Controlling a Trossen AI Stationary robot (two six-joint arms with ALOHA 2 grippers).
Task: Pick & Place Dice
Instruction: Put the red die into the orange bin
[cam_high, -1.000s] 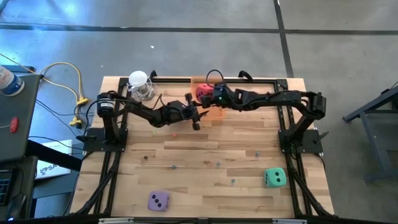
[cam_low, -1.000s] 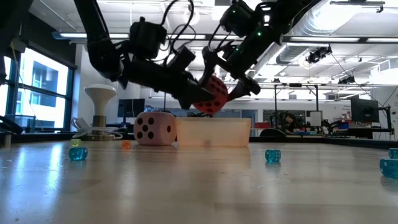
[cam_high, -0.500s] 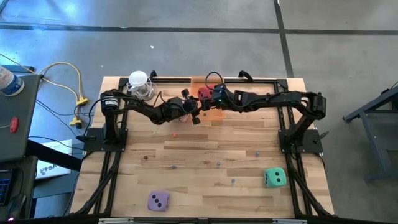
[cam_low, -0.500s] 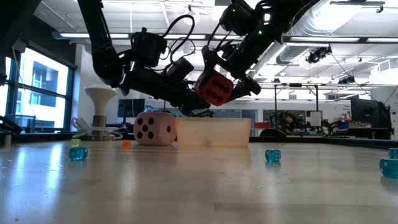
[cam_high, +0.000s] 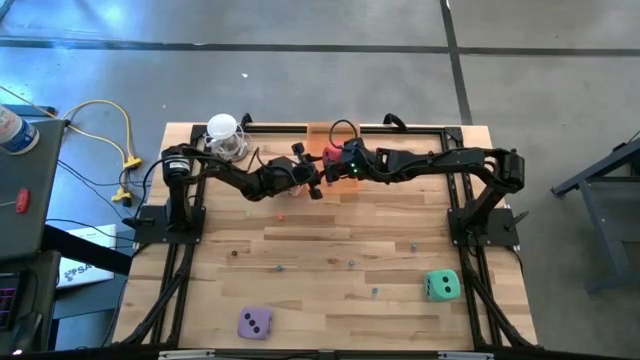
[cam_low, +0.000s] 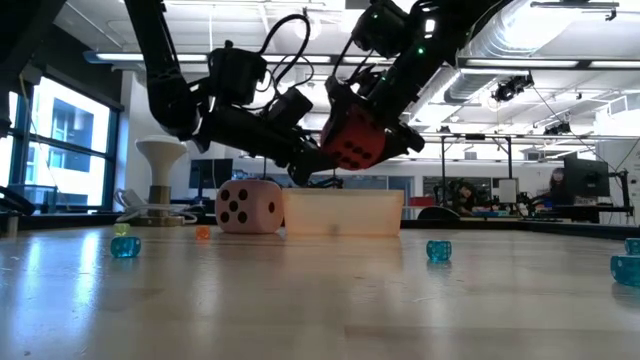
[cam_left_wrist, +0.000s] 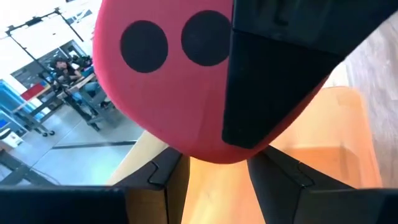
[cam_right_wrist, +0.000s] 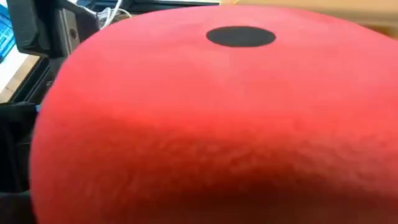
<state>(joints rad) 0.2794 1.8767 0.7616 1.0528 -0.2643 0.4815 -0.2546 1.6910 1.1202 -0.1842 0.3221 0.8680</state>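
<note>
The red die (cam_low: 352, 140) hangs above the pale orange bin (cam_low: 343, 213) at the far middle of the table. My left gripper (cam_low: 315, 165) reaches in from the table's left and is shut on the die's lower part. My right gripper (cam_low: 365, 125) comes slanting down from the right, its fingers spread wide on either side of the die. The die fills the right wrist view (cam_right_wrist: 211, 124). The pink die (cam_low: 250, 207) rests on the table left of the bin. The teal die (cam_high: 443, 286) and the purple die (cam_high: 255, 322) rest near the front edge. My left gripper pinches the red die's lower corner (cam_left_wrist: 211, 152) between its two fingertips. The fingers come about level from the table's left. The die stands tilted above them, clear of the bin and the table. My right gripper has one dark finger (cam_left_wrist: 273, 81) lying over a face of the die; whether it touches, I cannot tell.
A white mushroom-shaped stand (cam_high: 225, 135) is at the far left corner. Small beads (cam_low: 438, 250) lie scattered over the wooden top. A black frame (cam_high: 420, 128) runs along the far edge. The table's middle is bare wood (cam_high: 330, 230).
My left gripper has gone a little toward the far edge and tipped up nearer to level. The red die has risen slightly with it, turned, and come in between my right gripper's fingers. My right gripper has kept its place.
</note>
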